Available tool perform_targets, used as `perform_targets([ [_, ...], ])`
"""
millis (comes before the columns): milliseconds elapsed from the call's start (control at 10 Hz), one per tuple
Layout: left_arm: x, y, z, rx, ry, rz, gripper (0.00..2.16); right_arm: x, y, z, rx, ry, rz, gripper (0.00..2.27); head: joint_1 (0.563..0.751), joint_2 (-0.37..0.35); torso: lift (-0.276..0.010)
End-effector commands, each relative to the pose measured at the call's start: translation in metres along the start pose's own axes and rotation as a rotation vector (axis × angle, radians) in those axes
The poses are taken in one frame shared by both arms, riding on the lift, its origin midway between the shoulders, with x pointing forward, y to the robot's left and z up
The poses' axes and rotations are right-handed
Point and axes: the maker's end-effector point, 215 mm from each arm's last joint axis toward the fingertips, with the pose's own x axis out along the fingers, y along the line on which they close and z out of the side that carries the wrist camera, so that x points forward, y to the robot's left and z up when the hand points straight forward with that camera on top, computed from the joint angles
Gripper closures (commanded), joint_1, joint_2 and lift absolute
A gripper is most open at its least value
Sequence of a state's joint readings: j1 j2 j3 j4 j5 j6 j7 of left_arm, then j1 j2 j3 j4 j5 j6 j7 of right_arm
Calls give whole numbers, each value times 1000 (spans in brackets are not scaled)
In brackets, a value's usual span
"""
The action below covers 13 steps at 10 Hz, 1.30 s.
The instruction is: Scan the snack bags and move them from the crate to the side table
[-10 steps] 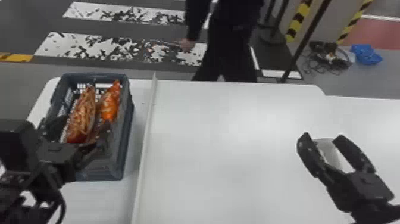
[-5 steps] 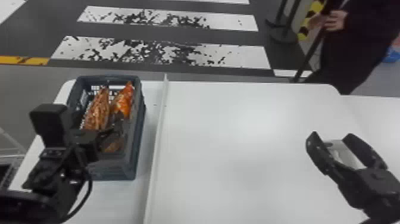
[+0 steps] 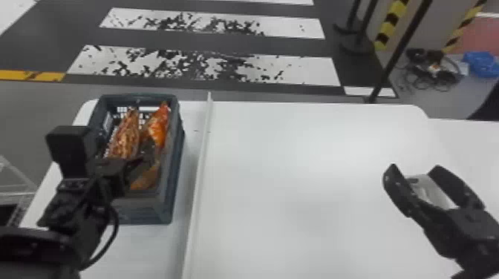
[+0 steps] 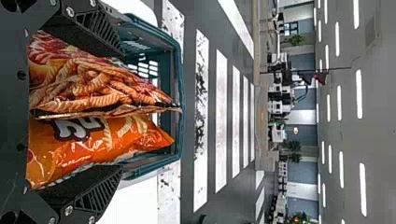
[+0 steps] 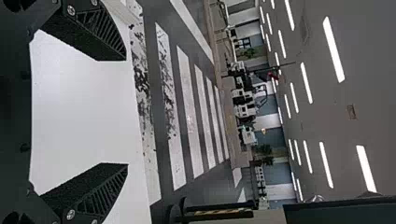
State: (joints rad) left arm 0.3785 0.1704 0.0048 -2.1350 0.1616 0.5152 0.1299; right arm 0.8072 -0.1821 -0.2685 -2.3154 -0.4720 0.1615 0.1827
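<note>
A dark blue-grey crate (image 3: 174, 185) stands at the table's left, holding a reddish-brown snack bag (image 3: 126, 137) and an orange snack bag (image 3: 159, 126) side by side. My left gripper (image 3: 139, 159) is over the crate's near part, among the bags. In the left wrist view, my left gripper (image 4: 119, 114) is open, its fingers on either side of the brown bag (image 4: 93, 86) and the orange bag (image 4: 93, 144), inside the crate (image 4: 179, 93). My right gripper (image 3: 414, 170) stands open above the right of the table; the right wrist view has the same gripper (image 5: 127, 112) with nothing between its fingers.
A thin raised white strip (image 3: 198, 178) runs front to back just right of the crate. The white table (image 3: 297, 185) spreads to its right, with another white surface (image 3: 464, 148) adjoining at the far right. A black post (image 3: 399, 52) stands behind the table.
The head view has shifted a little, moving the crate, table and both arms rightward in it. The left arm has changed its pose beside the crate. The person behind the table has moved off right.
</note>
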Motion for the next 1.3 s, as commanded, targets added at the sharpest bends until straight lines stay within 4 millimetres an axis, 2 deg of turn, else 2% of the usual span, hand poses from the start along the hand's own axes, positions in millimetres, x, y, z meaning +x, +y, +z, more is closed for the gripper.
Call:
perform_targets([
  [0,3,1,-12,6,37,4,157,-1,0,0,-4,3,6,117,695,-44,-87],
  [200,5,2,-20,6,56,8,218,-4,0,-2,-11,14,11,117,695,-41,-87],
  [300,7,5,-24,3,64,25,444,-5,0,-2,-13,16,13,117,695,-41,-87],
  [400,6,6,-32,-2,91,26,842,-6,1,-2,-14,18,14,117,695,-38,-87],
  [600,4,10,-36,-11,108,39,1416,-5,2,-2,-12,17,16,117,695,-33,-87],
  [700,3,12,-35,-11,107,43,1416,-4,3,-2,-10,15,17,117,695,-28,-87],
  [900,-5,12,-20,-9,78,46,1416,-4,4,-2,-4,14,19,117,695,-23,-87],
  [1200,-27,6,31,15,-33,54,1416,-2,6,-3,7,13,20,117,695,-24,-87],
])
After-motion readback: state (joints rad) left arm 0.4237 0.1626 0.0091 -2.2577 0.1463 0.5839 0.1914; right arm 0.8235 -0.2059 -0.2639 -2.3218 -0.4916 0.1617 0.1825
